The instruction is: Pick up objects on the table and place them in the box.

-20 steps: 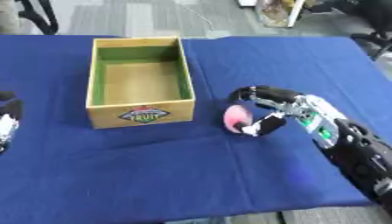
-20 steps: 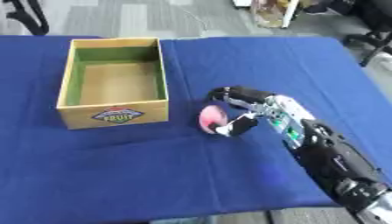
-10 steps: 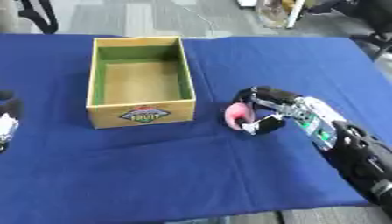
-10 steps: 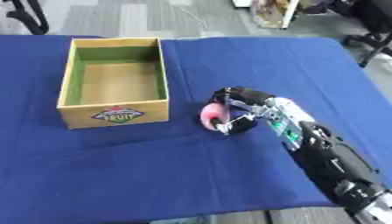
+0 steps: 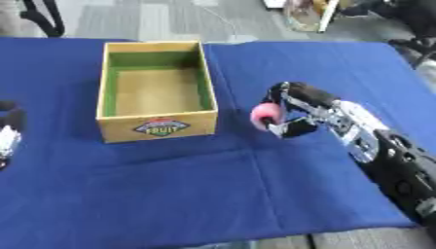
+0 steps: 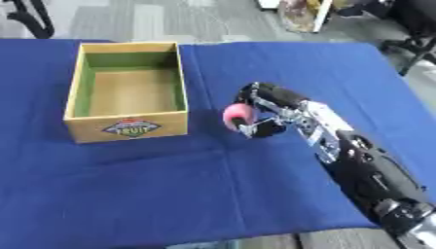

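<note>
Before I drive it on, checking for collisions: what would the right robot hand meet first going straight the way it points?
Probably the box. The right robot hand, curled on the pink object, points left toward its near right corner; depth is unclear.

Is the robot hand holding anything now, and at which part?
The right robot hand holds a pink object by its right side, fingers curled round it.

The right robot hand [image 5: 294, 109] was black with silver joints. Its forearm [image 5: 366, 141] carried pale silver plates, then ran to a bulky black casing. The left robot hand [image 5: 7, 131] showed black and white.
</note>
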Controlling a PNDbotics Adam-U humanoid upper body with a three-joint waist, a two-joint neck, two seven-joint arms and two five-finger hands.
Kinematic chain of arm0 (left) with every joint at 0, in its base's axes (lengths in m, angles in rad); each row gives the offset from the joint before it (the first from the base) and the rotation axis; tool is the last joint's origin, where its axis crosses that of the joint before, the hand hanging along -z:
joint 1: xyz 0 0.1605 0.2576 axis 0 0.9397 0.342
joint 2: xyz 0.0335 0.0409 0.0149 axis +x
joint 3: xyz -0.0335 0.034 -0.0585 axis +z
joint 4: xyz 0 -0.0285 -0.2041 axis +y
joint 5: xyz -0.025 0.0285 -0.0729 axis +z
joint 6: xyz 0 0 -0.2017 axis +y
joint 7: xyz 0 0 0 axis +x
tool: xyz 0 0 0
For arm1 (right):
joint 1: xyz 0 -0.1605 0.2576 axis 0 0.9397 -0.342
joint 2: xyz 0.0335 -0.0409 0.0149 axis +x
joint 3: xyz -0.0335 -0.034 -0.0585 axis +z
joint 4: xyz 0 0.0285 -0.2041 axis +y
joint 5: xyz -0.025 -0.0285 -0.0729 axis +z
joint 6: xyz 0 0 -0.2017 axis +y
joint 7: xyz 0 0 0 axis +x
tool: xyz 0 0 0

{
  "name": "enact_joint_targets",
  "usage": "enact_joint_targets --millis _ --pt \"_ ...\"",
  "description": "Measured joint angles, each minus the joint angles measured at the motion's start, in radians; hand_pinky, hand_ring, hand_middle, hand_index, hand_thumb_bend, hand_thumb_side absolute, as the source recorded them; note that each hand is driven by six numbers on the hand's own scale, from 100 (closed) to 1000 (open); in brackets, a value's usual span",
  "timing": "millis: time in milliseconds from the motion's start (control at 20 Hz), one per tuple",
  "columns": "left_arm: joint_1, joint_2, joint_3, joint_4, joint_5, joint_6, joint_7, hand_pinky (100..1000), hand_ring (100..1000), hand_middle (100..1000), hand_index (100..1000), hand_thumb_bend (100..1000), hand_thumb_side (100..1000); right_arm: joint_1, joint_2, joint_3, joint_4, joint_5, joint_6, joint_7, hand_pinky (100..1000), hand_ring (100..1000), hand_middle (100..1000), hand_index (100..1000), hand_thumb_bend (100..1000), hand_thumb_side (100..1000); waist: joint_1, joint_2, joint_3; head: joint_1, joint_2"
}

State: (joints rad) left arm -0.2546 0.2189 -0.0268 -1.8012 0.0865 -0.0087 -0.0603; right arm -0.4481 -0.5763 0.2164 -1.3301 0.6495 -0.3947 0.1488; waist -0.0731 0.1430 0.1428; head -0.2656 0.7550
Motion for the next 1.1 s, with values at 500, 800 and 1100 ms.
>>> enact_joint_targets --millis 500,800,1100 --pt "0.000 0.000 -0.003 0.000 0.001 0.000 -0.002 642 731 546 711 358 139 -0.137 -0.044 -0.030 -0.026 -0.136 0.054 -0.017 336 521 530 673 100 237 0.000 -0.007 0.027 -0.001 -0.001" --pt "-0.012 0.000 -0.016 0.000 0.002 0.000 -0.015 642 731 546 711 359 139 -0.241 -0.041 -0.030 0.040 -0.203 0.067 -0.005 340 529 528 674 100 225 -0.004 0.007 0.075 -0.023 -0.005" --pt "-0.029 -0.001 -0.028 0.000 0.005 0.000 -0.028 642 731 546 711 360 137 -0.323 0.010 -0.022 0.129 -0.186 0.067 -0.018 354 544 537 685 100 232 -0.011 0.022 0.127 -0.045 -0.018"
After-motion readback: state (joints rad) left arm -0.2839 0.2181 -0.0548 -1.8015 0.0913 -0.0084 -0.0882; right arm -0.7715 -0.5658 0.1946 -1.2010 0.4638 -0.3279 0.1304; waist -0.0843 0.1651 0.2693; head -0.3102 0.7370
